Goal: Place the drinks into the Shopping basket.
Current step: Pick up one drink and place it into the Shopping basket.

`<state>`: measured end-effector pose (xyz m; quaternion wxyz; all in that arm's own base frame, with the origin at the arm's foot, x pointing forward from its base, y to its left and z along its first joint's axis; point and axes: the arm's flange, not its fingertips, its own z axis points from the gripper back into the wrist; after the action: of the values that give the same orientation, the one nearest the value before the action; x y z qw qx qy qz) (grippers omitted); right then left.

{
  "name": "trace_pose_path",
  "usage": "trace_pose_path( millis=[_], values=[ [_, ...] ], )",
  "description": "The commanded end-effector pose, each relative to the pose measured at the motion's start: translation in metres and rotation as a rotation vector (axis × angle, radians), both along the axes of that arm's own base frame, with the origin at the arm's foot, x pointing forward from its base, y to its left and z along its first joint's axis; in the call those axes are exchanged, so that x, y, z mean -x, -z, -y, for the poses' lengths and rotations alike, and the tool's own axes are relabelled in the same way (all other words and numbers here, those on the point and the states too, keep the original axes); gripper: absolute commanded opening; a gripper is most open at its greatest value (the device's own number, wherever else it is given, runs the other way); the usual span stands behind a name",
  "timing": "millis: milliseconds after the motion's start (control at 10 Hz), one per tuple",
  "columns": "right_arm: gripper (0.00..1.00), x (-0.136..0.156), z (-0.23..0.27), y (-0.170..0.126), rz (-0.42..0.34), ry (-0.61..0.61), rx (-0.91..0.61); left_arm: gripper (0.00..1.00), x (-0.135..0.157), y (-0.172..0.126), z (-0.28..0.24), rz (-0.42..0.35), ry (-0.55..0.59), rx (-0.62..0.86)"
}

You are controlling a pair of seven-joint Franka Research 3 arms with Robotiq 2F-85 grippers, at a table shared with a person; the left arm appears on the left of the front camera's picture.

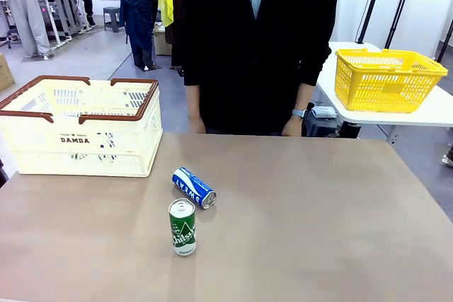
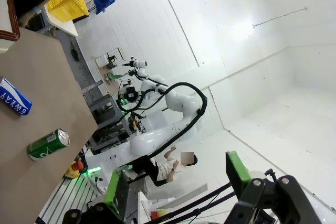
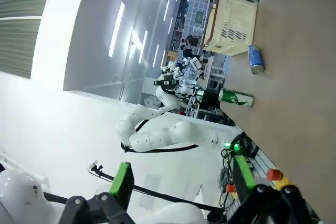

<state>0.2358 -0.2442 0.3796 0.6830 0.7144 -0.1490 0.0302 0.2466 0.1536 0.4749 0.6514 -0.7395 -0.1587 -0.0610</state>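
Robot's left hand (image 2: 176,182): fingers spread wide, released, nothing between the green pads (image 2: 237,169). It touches nothing.
Robot's right hand (image 3: 182,177): likewise wide open and empty, black fingers, green pads (image 3: 122,179) well apart.

Landmark: Shopping basket (image 1: 42,153). It is a cream-white plastic crate with slotted walls, a brown rim and brown handles, and "DAMDA" is printed on its near wall. It sits on the desk (image 1: 318,231), at the robot's left.

Blue can (image 1: 194,187): slim metal cylinder lying on its side, white lettering along the body. It lies on the desk near the basket's right front corner, toward the robot's side.
Green can (image 1: 182,227): slim, upright, silver top with a pull tab, white script on green. It stands outside the basket, farther from it than the blue can and just beside that can. The two do not appear to touch.

Desk surface: smooth, matte, grey-brown.

Person (image 1: 248,47) in a dark top stands at the desk's far edge, right of the basket. Both of the person's hands (image 1: 291,126) rest at that edge.

Yellow mesh basket (image 1: 386,79): on a separate white table well to the right of the Shopping basket.
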Motion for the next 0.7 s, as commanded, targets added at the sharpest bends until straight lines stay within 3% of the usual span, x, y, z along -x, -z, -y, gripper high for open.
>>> trace_pose_path(
  millis=[0,600],
  values=[
    [1.0,0.0177,-0.0158,-0.0276,0.005,-0.001,-0.013,1.0,0.0007,-0.0029,0.0013,0.015,-0.001,0.025],
    [1.0,0.0177,-0.0158,-0.0276,0.005,-0.001,-0.013,1.0,0.0,0.0,0.0,0.0,0.0,0.0]
  ],
)
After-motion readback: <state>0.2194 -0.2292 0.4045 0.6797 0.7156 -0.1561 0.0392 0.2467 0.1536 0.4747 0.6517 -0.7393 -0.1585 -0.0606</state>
